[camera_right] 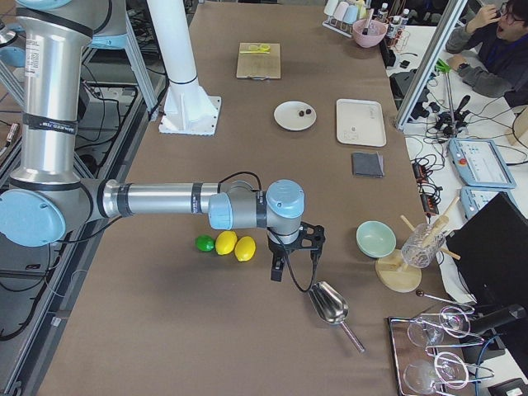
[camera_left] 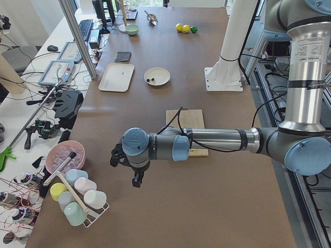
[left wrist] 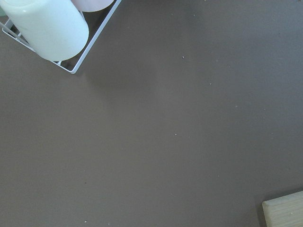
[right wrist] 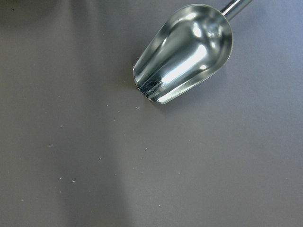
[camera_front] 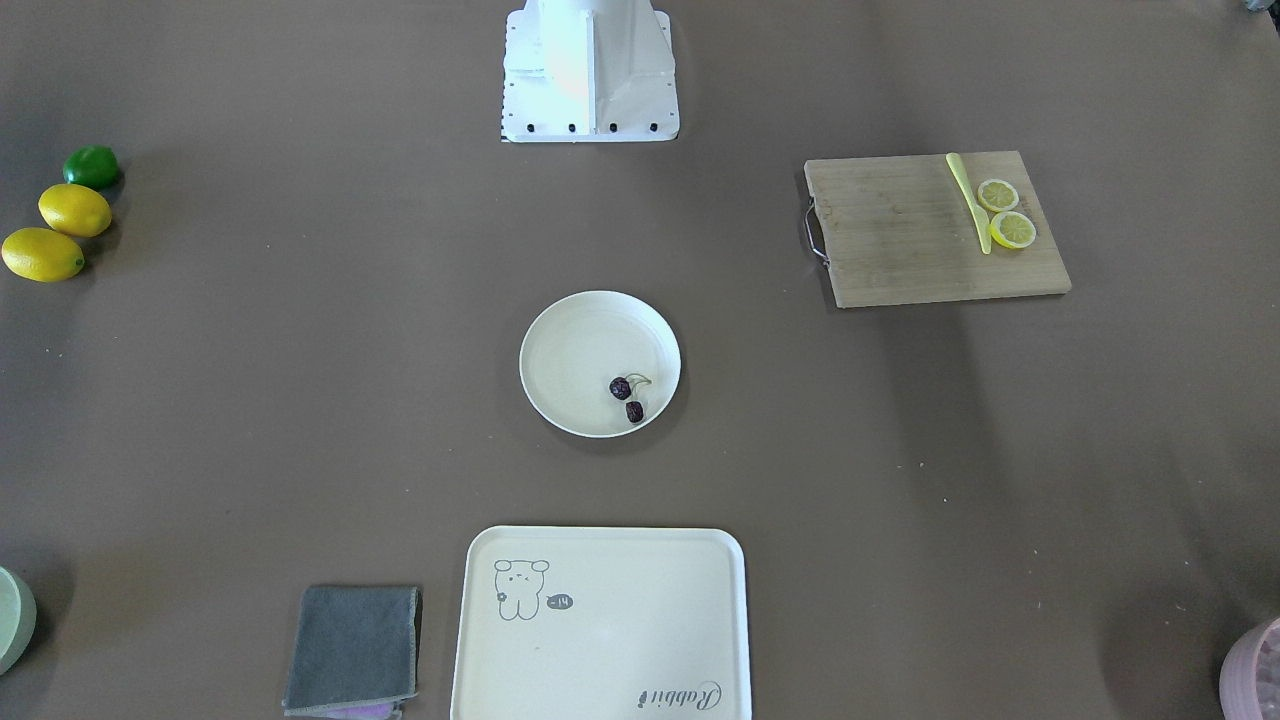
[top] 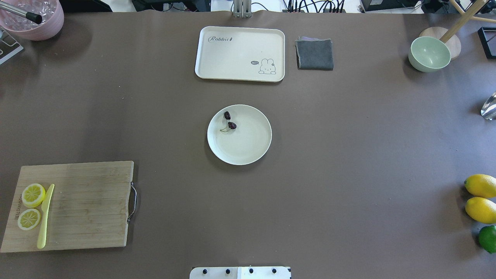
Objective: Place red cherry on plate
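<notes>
The red cherry (top: 229, 121), two tiny dark maroon fruits on a pale stem, lies inside the round cream plate (top: 248, 149) at the table's middle, near its rim; it also shows in the front-facing view as the cherry (camera_front: 627, 397) on the plate (camera_front: 570, 345). My left gripper (camera_left: 126, 170) hangs over bare table at the left end, far from the plate. Beside a metal scoop at the right end hangs my right gripper (camera_right: 295, 260). Only the side views show either gripper, and both are open.
A cream tray (top: 232, 54) and a grey cloth (top: 314, 54) lie beyond the plate. A wooden cutting board (top: 85, 205) carries lemon slices and a yellow knife. Lemons (top: 480, 186), a lime, a green bowl (top: 429, 54), a scoop (right wrist: 184, 52) and a cup rack (left wrist: 47, 28) sit at the ends.
</notes>
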### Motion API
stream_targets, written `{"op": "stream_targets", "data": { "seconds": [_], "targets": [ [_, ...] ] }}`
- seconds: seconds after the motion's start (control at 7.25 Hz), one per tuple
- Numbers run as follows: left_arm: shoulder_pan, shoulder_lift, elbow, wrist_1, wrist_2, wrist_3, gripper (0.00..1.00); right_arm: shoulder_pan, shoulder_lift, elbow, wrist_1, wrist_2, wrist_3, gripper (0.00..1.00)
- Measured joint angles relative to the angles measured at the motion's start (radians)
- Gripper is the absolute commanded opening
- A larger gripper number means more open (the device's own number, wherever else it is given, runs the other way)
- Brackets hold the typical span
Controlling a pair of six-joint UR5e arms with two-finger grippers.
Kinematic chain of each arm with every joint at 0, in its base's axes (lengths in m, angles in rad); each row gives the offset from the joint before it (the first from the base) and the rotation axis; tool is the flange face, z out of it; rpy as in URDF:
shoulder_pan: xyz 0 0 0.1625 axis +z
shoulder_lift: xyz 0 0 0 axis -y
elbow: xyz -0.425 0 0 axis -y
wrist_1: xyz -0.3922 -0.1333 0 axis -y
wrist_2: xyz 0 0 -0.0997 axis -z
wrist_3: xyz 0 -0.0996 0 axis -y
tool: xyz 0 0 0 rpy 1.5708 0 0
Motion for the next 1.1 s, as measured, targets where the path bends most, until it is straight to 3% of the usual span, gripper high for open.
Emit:
{"op": "stream_targets", "data": {
  "seconds": [1.1],
  "targets": [
    [-0.001,0.024,-0.036,0.000,0.000,-0.001,0.98,-0.001,-0.001,0.001,0.000,0.003,0.000,1.00]
  ]
}}
